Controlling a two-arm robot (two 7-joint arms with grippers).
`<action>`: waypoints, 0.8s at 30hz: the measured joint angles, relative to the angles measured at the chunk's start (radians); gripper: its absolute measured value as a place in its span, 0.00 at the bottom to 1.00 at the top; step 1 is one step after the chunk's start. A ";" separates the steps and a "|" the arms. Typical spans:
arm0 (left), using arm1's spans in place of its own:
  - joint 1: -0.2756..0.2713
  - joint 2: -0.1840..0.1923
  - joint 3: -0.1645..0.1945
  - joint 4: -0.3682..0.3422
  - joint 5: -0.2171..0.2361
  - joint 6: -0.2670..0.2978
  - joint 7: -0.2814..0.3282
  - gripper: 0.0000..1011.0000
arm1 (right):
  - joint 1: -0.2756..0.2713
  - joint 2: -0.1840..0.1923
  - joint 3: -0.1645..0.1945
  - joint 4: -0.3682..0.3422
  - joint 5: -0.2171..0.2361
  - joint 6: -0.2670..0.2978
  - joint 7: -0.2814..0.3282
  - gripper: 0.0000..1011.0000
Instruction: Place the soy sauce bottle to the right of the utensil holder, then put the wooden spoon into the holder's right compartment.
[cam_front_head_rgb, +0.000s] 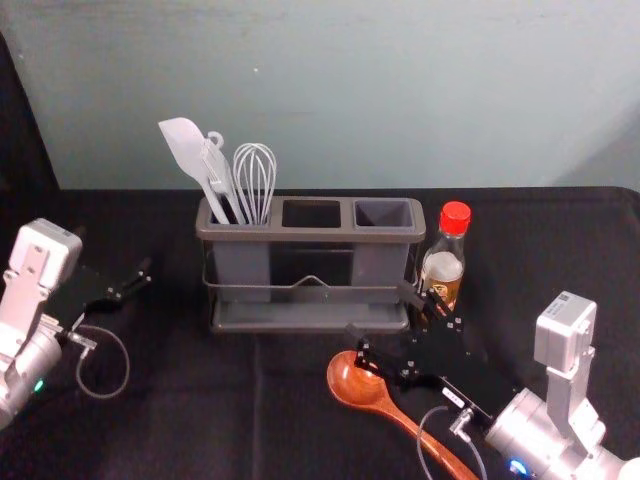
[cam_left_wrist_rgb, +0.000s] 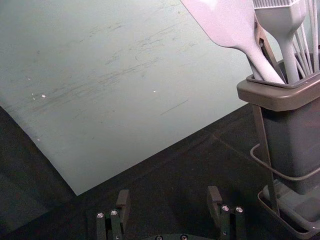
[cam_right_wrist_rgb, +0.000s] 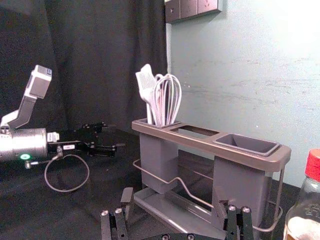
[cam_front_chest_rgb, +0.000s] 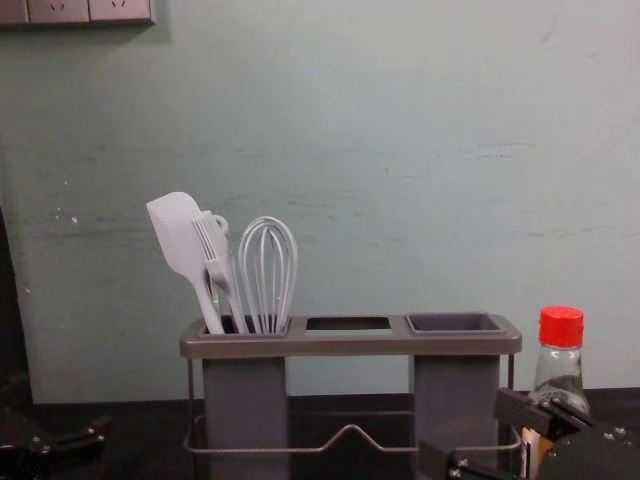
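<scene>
From my chest view I've got a spatula (cam_front_chest_rgb: 178, 236), a basting brush (cam_front_chest_rgb: 217, 262) and a whisk (cam_front_chest_rgb: 267, 270) in the utensil holder's (cam_front_chest_rgb: 350, 344) left compartment. The red-capped soy sauce bottle (cam_front_chest_rgb: 559, 368) stands upright just beside its right end. My right gripper (cam_front_chest_rgb: 468, 430) reaches in before them, fingers apart; my left gripper (cam_front_chest_rgb: 68, 420) sits lower left.

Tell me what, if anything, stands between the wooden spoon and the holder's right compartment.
The open right gripper, the front wire rail and rim stand between the wooden spoon and the right compartment, whose opening looks uncovered.
</scene>
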 joint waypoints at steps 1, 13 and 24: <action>0.000 0.000 0.000 0.000 0.000 0.000 0.000 1.00 | 0.000 0.000 0.000 0.000 0.000 0.000 0.000 0.99; 0.000 0.000 0.000 0.000 0.000 0.000 0.000 1.00 | 0.000 0.002 0.001 -0.004 0.004 0.015 0.000 0.99; 0.000 0.000 0.000 0.000 0.000 0.000 0.000 1.00 | -0.004 0.058 -0.044 -0.144 -0.113 0.351 -0.115 0.99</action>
